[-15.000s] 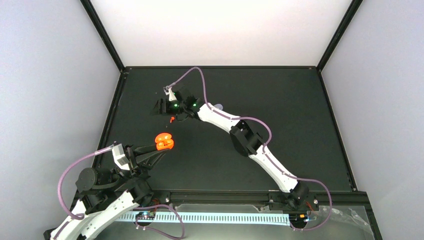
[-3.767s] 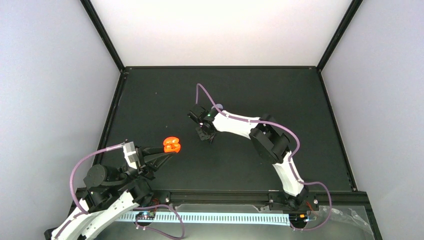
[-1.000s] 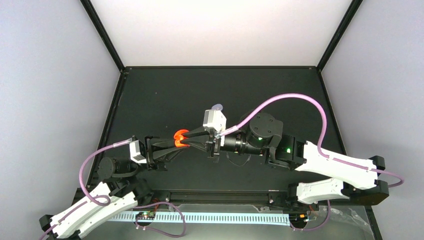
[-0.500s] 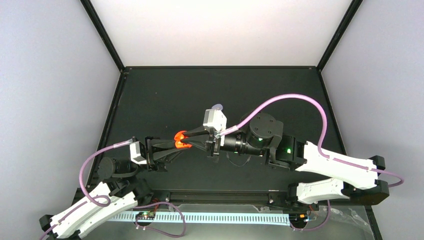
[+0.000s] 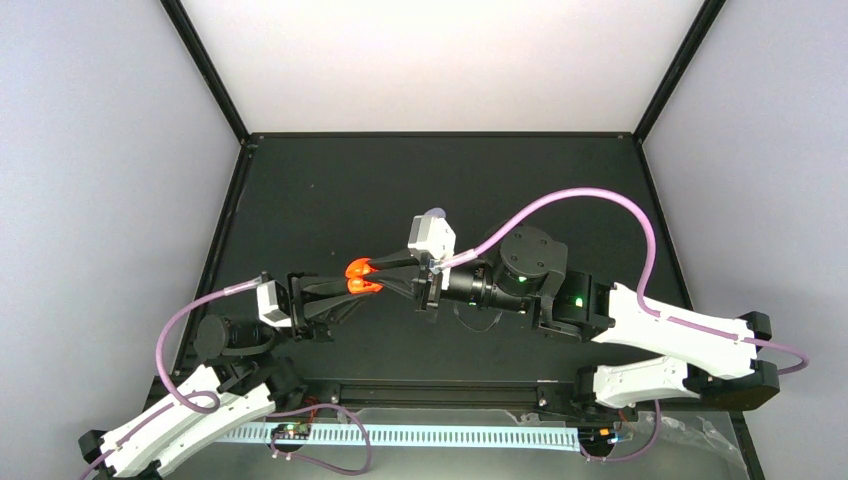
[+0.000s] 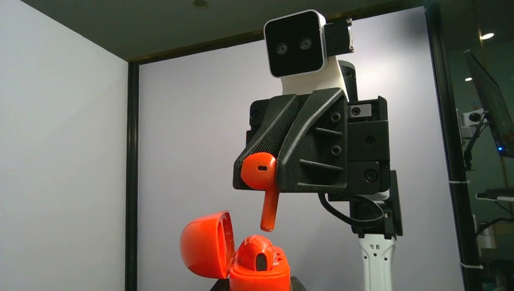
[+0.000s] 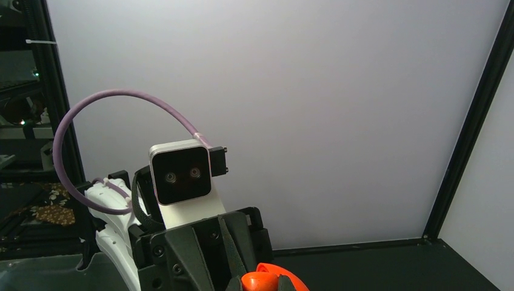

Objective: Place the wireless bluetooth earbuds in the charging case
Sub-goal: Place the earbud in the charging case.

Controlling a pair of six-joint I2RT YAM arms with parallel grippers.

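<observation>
Right pincer, clamped on an orange earbud, is closing in stem-first just above the open case, itself clamped in the left pincer, so seating appears to be nearing.

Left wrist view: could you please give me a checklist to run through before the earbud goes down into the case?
1. The earbud is clamped in the right gripper with its stem pointing down: ok.
2. The charging case is held by the left gripper: ok.
3. The lid is swung open, off to the side of the stem: ok.
4. The socket shows as a dark opening below the stem tip: no.
5. The stem tip is lined up with the socket in depth: cannot tell.
</observation>
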